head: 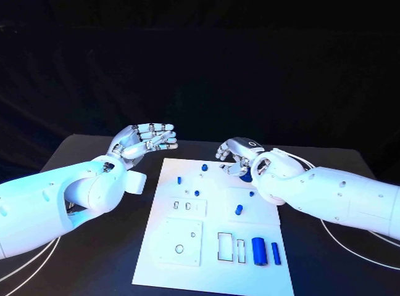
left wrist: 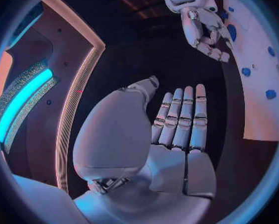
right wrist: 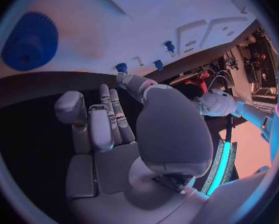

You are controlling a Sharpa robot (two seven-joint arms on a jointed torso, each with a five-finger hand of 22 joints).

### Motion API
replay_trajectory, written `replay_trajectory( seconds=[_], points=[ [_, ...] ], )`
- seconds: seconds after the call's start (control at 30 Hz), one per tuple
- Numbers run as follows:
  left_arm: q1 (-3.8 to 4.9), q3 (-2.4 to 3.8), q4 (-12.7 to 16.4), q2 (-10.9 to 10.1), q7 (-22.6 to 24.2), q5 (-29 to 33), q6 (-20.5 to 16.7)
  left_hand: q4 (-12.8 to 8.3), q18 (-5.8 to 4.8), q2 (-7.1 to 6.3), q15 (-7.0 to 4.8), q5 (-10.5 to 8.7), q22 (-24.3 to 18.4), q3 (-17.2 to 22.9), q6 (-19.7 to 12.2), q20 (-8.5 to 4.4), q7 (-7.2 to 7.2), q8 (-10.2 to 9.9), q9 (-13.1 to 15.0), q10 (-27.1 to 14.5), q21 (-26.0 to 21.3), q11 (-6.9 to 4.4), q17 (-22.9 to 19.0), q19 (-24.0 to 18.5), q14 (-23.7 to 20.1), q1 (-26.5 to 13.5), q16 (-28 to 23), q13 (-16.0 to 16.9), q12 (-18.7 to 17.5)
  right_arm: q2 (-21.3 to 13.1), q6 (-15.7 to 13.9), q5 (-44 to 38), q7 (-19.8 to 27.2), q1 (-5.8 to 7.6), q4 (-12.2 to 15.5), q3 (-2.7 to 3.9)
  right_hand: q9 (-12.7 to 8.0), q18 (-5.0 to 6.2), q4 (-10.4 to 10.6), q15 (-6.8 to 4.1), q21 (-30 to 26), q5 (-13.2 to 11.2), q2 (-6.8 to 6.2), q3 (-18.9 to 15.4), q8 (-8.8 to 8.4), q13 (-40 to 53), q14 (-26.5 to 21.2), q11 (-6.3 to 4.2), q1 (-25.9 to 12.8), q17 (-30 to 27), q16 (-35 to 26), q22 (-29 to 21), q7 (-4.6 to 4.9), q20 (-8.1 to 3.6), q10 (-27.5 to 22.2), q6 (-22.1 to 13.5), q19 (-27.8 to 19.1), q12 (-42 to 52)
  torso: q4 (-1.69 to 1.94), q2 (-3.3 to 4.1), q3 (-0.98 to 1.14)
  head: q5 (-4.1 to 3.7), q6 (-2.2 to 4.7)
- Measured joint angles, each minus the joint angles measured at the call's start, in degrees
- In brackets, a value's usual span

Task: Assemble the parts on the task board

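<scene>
**Both hands empty at the board's far end**

Hovering off the far left corner of the task board [head: 213, 246], the left hand [head: 147, 142] is palm-up, fingers straight and close together, nothing in it; left wrist view confirms a flat bare palm [left wrist: 176, 149]. Right hand [head: 240, 157] sits over the board's far right edge, fingers loosely curled downward and apart, holding nothing that shows; right wrist view shows two of its fingers [right wrist: 108, 119] curled in with no part between them. Blue gear [right wrist: 30, 41] lies on the board just beside that hand. Two blue cylinders [head: 266, 251] lie side by side near the board's near right corner. Small blue pegs [head: 179, 180] stand further up the board. Black table [head: 93, 246] underneath.
</scene>
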Motion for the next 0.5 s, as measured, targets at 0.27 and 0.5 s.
replay_trajectory(
  seconds=[0.27,0.5],
  points=[
    [0.1,0.0,-2.4,-0.3,0.2,0.0,0.0,-0.2,0.0,-0.22,0.2,0.0,-0.8,0.2,-0.5,0.76,-0.09,0.0,0.0,-0.4,-1.4,0.4,0.1,-1.7,-0.6,-0.2,-1.4,-0.1,-0.3,-8.5,0.4,5.8,1.1,1.75,7.2,0.33,0.3,-0.01,0.3,-0.85,1.7,0.0,-0.38,-3.2,-0.95,3.1,0.0,-1.21,-0.4,2.3,1.6,2.7,-0.99,-1.01,7.5,-1.0,1.9,7.0,-0.88,-0.57,0.5,-0.04,0.19],
    [0.11,0.0,-4.9,-0.3,0.3,0.0,0.0,-0.2,0.0,-0.21,2.17,0.0,-1.5,-2.1,-3.6,1.63,-0.66,-0.5,-0.5,-8.2,-4.6,2.23,-1.4,-5.8,-5.4,-0.2,-5.4,-0.5,-0.5,-11.5,2.8,10.2,2.5,2.29,7.5,0.42,1.8,-0.01,1.7,-1.37,2.0,0.0,0.99,-11.5,-0.15,21.4,-0.1,-2.59,1.8,3.1,2.6,4.5,-0.66,-2.06,1.9,-4.7,2.8,31.0,-1.49,-0.86,0.87,-0.12,0.1]
  ],
)
